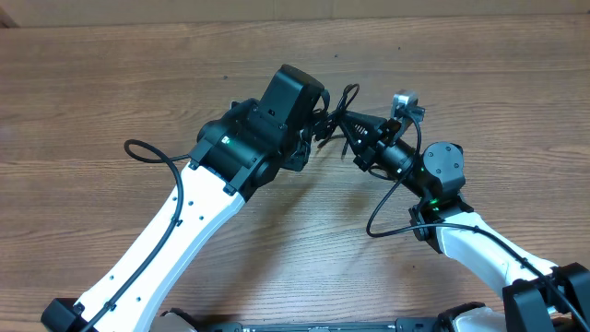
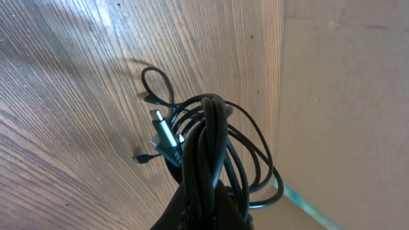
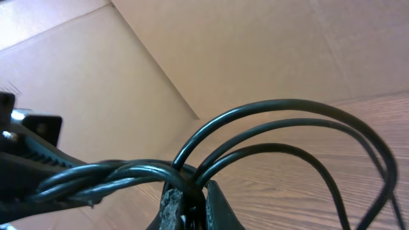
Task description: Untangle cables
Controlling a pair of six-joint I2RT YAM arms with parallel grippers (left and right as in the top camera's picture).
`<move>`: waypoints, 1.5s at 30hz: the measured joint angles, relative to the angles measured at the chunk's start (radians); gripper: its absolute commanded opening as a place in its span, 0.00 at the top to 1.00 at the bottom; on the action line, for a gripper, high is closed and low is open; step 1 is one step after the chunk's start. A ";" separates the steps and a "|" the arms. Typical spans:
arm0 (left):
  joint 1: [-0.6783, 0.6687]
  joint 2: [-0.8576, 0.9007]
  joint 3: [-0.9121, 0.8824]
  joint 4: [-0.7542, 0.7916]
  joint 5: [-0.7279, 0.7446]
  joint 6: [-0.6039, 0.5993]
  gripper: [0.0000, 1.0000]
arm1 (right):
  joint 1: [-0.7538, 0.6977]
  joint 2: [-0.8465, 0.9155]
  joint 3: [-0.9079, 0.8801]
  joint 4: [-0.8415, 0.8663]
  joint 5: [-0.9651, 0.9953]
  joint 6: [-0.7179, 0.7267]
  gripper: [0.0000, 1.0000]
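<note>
cables (image 1: 337, 118): one knotted black bundle, mid-table toward the far edge, pinched between both grippers
left gripper (image 1: 316, 132): fingers clenched on the bundle from the left; in the left wrist view the strands run up out of the fingertips (image 2: 192, 203) as a twisted rope
right gripper (image 1: 353, 126): clamped on the same bundle from the right; in the right wrist view the fingers (image 3: 171, 211) pinch the spot where three loops fan out
gap between grippers: small, tips nearly meet
loops: several arcs spread right of the twisted part in the left wrist view, and one small loop (image 2: 157, 84) sticks out toward the table (image 1: 92, 92)
plug ends: a metal plug (image 2: 161, 130) lies against the bundle, and a tiny one (image 2: 142, 158) dangles below it
contact with table: cannot tell whether the lowest loops touch the wood
backdrop: cardboard wall (image 2: 345, 96) behind the far edge
</note>
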 measured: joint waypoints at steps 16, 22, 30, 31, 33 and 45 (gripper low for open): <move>0.000 -0.020 0.007 0.013 0.054 0.000 0.96 | -0.016 0.002 -0.014 0.157 0.002 -0.029 0.96; 0.004 -0.020 0.007 0.005 0.089 0.003 0.96 | -0.016 0.002 -0.014 0.158 0.021 -0.203 0.96; 0.006 -0.006 0.007 -0.015 0.105 0.005 0.96 | -0.016 0.000 -0.014 0.057 0.034 -0.336 0.96; 0.006 -0.003 0.006 -0.015 0.106 0.008 0.96 | -0.016 -0.001 -0.014 0.035 0.035 -0.342 0.96; 0.006 0.004 0.005 -0.018 0.108 0.019 0.96 | -0.016 -0.006 -0.013 -0.018 0.037 -0.353 0.96; 0.006 0.011 0.001 -0.026 0.201 0.169 0.96 | -0.023 -0.011 -0.010 -0.150 0.058 -0.370 0.96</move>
